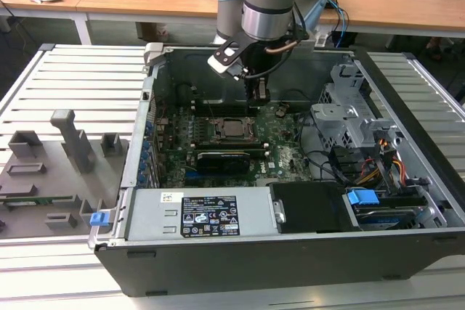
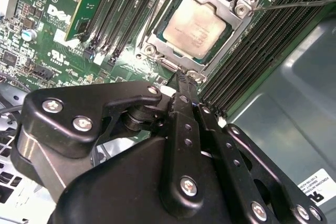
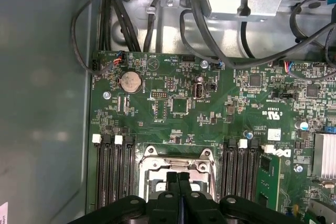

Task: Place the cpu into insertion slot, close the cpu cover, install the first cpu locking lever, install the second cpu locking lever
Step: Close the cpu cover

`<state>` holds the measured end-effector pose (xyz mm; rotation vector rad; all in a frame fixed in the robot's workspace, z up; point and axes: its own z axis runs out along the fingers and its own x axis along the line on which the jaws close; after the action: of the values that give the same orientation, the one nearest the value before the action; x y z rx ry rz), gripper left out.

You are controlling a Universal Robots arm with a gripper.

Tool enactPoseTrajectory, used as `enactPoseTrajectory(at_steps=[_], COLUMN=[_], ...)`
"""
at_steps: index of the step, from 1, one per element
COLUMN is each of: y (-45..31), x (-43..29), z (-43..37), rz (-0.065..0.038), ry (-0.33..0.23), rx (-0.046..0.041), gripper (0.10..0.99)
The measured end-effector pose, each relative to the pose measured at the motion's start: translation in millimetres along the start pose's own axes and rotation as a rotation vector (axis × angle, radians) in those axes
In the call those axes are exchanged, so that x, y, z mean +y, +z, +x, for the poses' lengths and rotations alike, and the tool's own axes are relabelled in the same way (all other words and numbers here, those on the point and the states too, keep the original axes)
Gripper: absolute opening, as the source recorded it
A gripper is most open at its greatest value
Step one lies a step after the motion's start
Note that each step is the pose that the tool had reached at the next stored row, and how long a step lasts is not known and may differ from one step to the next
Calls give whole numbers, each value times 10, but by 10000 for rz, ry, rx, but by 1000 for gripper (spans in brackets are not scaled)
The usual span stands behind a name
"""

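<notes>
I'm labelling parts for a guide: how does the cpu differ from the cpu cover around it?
The cpu is a solid plate, while the cpu cover is an open frame with a square window. The cpu's top is dull and matte; the cpu cover's metal is brighter and shinier. The cpu is the smaller of the two and sits within the cpu cover's window. Both are square, metallic and lie flat.

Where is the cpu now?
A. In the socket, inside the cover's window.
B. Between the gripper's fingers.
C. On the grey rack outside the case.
A: the cpu lies flat, framed by the window of the cover.
</notes>
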<state>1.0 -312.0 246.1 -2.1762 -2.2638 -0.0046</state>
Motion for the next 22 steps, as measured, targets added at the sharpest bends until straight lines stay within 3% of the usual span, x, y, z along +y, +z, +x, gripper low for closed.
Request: enactPoseTrajectory(at_steps=[15, 22], y=[13, 59], x=[-92, -183], z=[4, 7], rz=[0, -1], ry=[0, -1], rx=[1, 2], gripper=[110, 110])
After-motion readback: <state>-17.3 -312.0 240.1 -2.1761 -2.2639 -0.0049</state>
